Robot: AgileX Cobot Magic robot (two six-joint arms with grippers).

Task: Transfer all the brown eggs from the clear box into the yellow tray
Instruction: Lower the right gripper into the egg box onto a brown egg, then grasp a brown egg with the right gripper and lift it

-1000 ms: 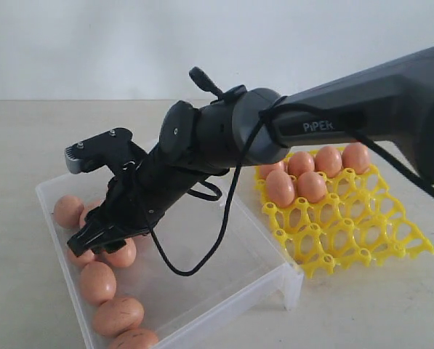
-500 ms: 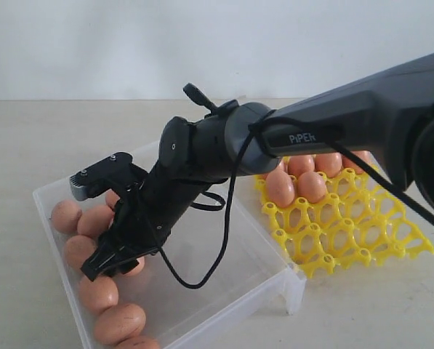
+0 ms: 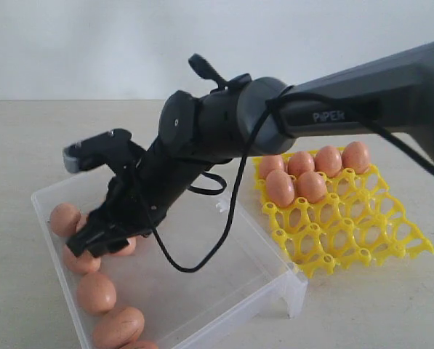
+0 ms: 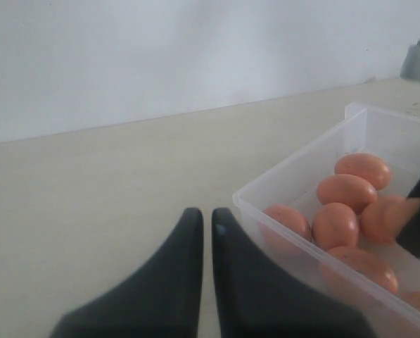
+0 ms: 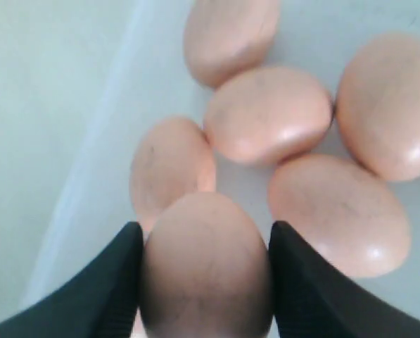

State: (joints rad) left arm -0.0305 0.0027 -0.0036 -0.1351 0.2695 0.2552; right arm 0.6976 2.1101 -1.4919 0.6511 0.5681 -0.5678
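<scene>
One brown egg (image 5: 206, 271) sits clamped in the right hand (image 5: 204, 282); arm (image 3: 362, 102) reads "PiPER"

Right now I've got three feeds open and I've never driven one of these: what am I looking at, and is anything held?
It is a robot with two arms, each ending in a two-fingered tool. The wide picture comes from a camera off the arms: the right arm reaches into the clear box, where loose eggs lie, beside the yellow tray, which holds six eggs so far. The other two pictures come from cameras on the wrists. The right tool has its fingers on either side of an egg, apparently gripping it. The left tool rests shut and empty outside the box.
</scene>
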